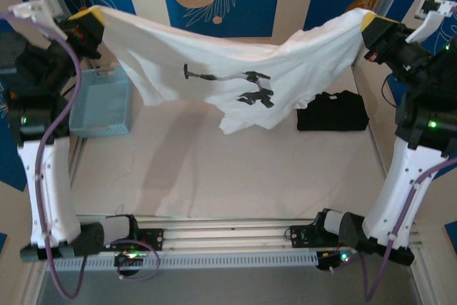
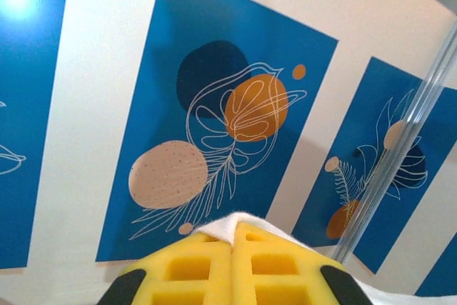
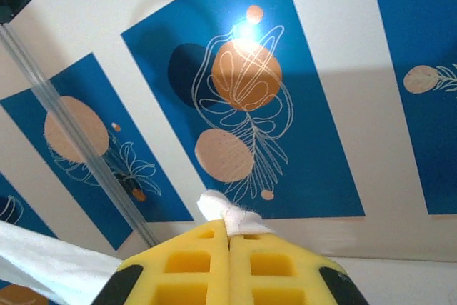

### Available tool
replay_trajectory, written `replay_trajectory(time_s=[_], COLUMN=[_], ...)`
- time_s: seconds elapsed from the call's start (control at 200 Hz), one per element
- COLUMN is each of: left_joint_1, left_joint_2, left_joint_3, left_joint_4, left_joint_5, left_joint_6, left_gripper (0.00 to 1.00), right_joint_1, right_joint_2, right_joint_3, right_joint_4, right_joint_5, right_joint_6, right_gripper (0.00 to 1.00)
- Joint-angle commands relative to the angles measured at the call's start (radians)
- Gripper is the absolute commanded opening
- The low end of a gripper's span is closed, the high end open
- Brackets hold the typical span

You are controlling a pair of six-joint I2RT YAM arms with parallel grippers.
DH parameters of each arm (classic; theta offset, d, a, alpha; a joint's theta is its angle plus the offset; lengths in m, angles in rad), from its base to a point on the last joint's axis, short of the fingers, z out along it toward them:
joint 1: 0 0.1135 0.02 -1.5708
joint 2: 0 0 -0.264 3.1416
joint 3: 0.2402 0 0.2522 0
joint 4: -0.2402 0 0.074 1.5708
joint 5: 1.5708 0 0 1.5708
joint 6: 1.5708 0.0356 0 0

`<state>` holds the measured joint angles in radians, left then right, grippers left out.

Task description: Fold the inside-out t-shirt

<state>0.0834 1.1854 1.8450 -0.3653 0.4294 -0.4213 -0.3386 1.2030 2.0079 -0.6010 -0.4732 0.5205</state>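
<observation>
Top view: the inside-out t-shirt [image 1: 235,69] hangs spread in the air above the far half of the table [image 1: 214,169]; the left gripper [image 1: 91,18] and right gripper [image 1: 371,23] each clench an upper corner, probably to stretch it flat before laying it down; a blue basket [image 1: 100,101] sits at the left edge, a black folded garment [image 1: 332,112] near the right.

Left wrist: yellow pads [image 2: 189,269] pressed together, white cloth pinched between.

Right wrist: the same, a tuft poking out above.

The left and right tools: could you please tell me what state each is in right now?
Left tool: closed, pinching a corner of the white thin cotton t-shirt.
Right tool: closed, pinching the same t-shirt.
</observation>
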Motion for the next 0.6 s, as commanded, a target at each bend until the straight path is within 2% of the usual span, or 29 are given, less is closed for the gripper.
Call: replay_trajectory(time_s=[0.0, 0.125, 0.36, 0.455, 0.595], left_joint_1=[0.017, 0.016, 0.012, 0.012, 0.012], left_joint_2=[-0.106, -0.200, -0.252, -0.229, -0.145], left_joint_3=[-0.079, -0.093, 0.014, 0.014, -0.135], left_joint_4=[-0.033, -0.089, -0.119, -0.120, -0.032], left_joint_5=[-0.038, -0.115, -0.148, -0.179, -0.123], left_joint_6=[0.096, 0.160, 0.149, 0.161, 0.122], left_gripper=[0.00, 0.00, 0.00, 0.00, 0.00], right_joint_1=[-0.017, -0.026, -0.026, -0.024, -0.024], right_joint_2=[-0.076, -0.118, -0.123, -0.115, -0.095], right_joint_3=[-0.021, 0.061, 0.264, 0.258, 0.137], right_joint_4=[-0.038, -0.113, -0.196, -0.175, -0.076], right_joint_5=[-0.006, 0.040, 0.134, 0.141, 0.097], right_joint_6=[-0.038, -0.070, -0.104, -0.105, -0.079], right_gripper=[0.00, 0.00, 0.00, 0.00, 0.00])
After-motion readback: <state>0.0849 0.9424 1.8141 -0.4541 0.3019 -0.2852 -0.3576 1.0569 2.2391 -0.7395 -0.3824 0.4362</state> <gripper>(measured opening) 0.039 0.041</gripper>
